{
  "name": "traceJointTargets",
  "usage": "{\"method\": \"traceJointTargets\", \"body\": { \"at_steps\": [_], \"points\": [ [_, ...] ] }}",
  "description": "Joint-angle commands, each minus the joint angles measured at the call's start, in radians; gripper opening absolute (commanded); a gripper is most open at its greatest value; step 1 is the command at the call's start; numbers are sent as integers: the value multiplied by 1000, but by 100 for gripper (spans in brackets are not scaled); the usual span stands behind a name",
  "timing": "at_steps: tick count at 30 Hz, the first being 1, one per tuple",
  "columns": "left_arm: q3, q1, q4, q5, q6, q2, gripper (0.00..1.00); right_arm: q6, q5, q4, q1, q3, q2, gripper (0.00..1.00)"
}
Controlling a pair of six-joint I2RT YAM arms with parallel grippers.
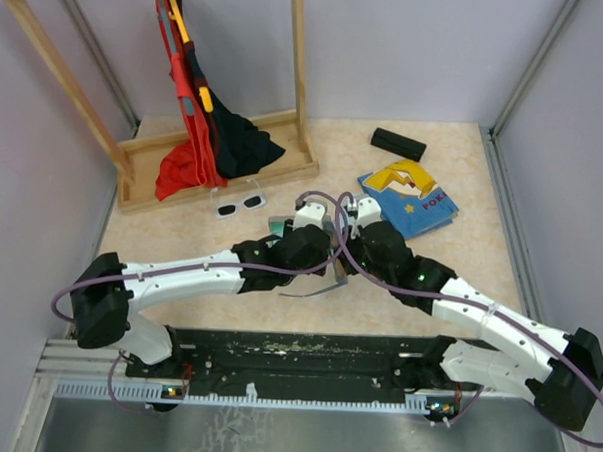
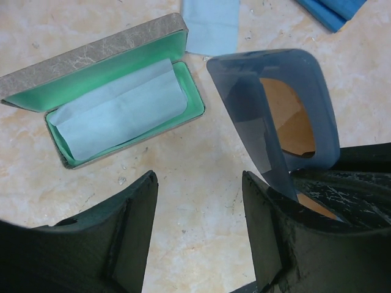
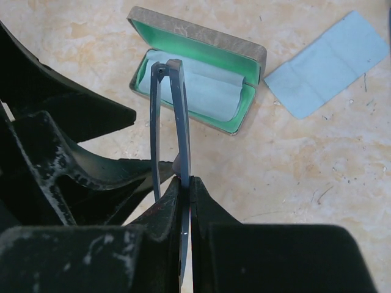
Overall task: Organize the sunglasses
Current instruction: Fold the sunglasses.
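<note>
The right pincer (image 3: 185, 186) is clamped shut on the grey sunglasses (image 3: 181, 104), nipping the thin frame edge-on between its pads; that holds the pair off the table (image 2: 183, 159) with its far end pointing ahead of the fingertips. I take it the grip sits on the frame so the lenses go untouched; one arm of the glasses seems to lie folded close along the front, though I can't be sure.

The left pincer (image 2: 198, 183) stands open, bare table showing between its jaws, with the glasses just off its right-hand finger; whether that finger touches them I cannot tell. To my eye it is there to steady the pair or tuck an arm in, not to carry anything.

Straight ahead of both pincers the case (image 2: 91, 55) lies open with its lid tipped back; a pale blue cloth (image 2: 116, 113) is spread in its green tray, presumably as a bed for the glasses. A second cloth (image 2: 211, 24) lies flat beyond the case, apart from it.

The white sunglasses (image 1: 240, 204) sit on the table well off to the left pincer's far left, near the foot of the wooden rack (image 1: 219, 172); neither pincer is near them, so that pair looks not yet dealt with.
</note>
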Motion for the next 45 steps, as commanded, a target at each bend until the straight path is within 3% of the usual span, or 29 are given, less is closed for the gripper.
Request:
{"method": "traceJointTargets", "body": {
  "at_steps": [1,5,8,12,17,20,22,26,28,34,45],
  "points": [
    [63,-20,31,-18,-19,40,64,55,-56,65,7,3,-35,0],
    [63,-22,33,-26,-16,41,64,65,-44,56,9,-7,-54,0],
    [46,-22,5,-59,-23,-7,65,87,52,-1,7,-6,-80,0],
    [-13,-22,-5,-86,45,-163,66,145,265,-80,2,-11,-117,0],
    [-113,-22,43,-7,201,-401,65,244,386,-108,-40,2,-122,0],
    [-224,-22,108,81,268,-523,57,293,410,-109,-68,37,-117,0],
    [-262,-22,115,135,278,-549,43,318,405,-116,-85,70,-113,0],
    [-301,-22,137,223,276,-518,11,317,385,-114,-90,113,-112,0],
    [-310,-21,168,238,264,-488,1,299,362,-112,-90,121,-109,0],
    [-284,-20,248,176,244,-373,1,223,237,-64,-90,82,-132,0],
    [-54,-14,193,100,328,-143,1,105,3,15,-90,9,-195,0]
  ]
}}
